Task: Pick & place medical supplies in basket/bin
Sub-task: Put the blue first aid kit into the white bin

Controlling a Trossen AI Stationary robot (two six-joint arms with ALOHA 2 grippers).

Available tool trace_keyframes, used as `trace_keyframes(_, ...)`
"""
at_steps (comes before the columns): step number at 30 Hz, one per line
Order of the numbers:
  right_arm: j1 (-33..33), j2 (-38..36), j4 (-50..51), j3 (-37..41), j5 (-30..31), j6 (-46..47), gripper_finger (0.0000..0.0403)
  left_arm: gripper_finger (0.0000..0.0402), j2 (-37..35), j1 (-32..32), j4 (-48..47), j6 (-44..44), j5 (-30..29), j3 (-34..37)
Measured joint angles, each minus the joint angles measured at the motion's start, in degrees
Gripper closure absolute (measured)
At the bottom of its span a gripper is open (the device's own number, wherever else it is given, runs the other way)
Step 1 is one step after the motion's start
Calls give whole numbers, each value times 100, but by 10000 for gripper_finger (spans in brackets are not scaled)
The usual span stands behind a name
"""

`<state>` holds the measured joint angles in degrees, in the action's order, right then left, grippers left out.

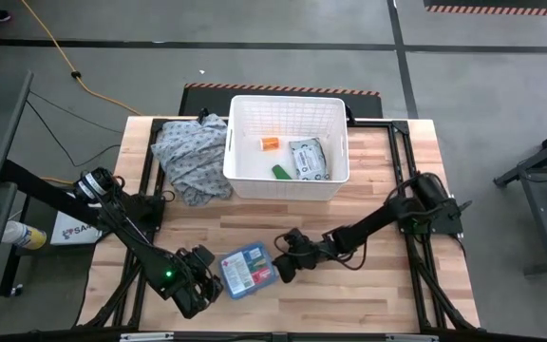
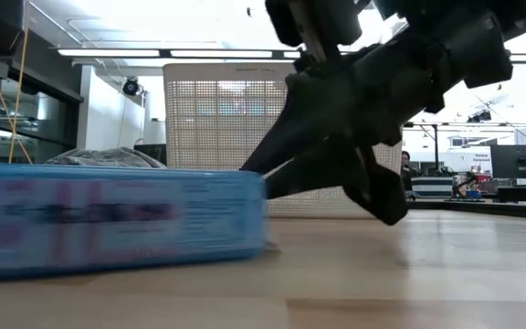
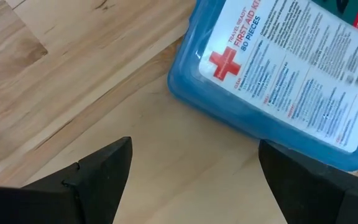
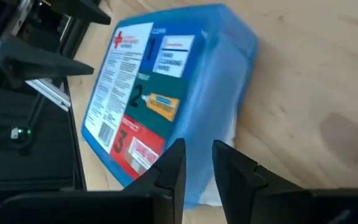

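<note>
A butcher-block wooden table (image 1: pixel 368 285) of pale glued strips sits on a grey concrete floor crossed by dark lines, with an orange cable (image 1: pixel 60 52) trailing across the floor beyond the table's far left corner. At the table's far edge stands the white slatted basket (image 1: pixel 288 183); inside it lie a grey-white packet (image 1: pixel 309 159), a small orange item (image 1: pixel 270 143) and a small green item (image 1: pixel 280 172). Touching the basket's left wall is a heap of grey-blue patterned cloth (image 1: pixel 190 152). The blue first-aid box (image 1: pixel 245 270) lies flat on the wood near the front edge, between the 2 arms, its white label and red cross facing up. The left gripper (image 1: pixel 218 285) sits at the box's left corner with its fingers spread wide, 1 finger (image 3: pixel 303 174) just beside the box's edge and gripping nothing. The right gripper (image 1: pixel 281 273) reaches the box's right side low over the table, its fingers (image 4: pixel 173 165) drawn close together with a narrow gap, against the box's edge. The low view shows a bright room with ceiling strip lights (image 2: pixel 153 53) and desks behind the basket.
</note>
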<state>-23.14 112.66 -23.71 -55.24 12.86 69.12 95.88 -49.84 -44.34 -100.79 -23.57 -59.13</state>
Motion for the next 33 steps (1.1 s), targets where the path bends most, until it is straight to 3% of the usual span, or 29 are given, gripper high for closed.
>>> trace_keyframes(11, 105, 573, 240, -909, -631, -417, 332, 21, 0, 0, 125, -2, -8, 0)
trace_keyframes(22, 97, 575, 382, -934, -727, -472, 331, 21, -4, -4, 1, -39, 376, -9)
trace_keyframes(33, 98, 575, 307, -931, -730, -494, 331, 21, -2, -4, 400, 4, 219, -2)
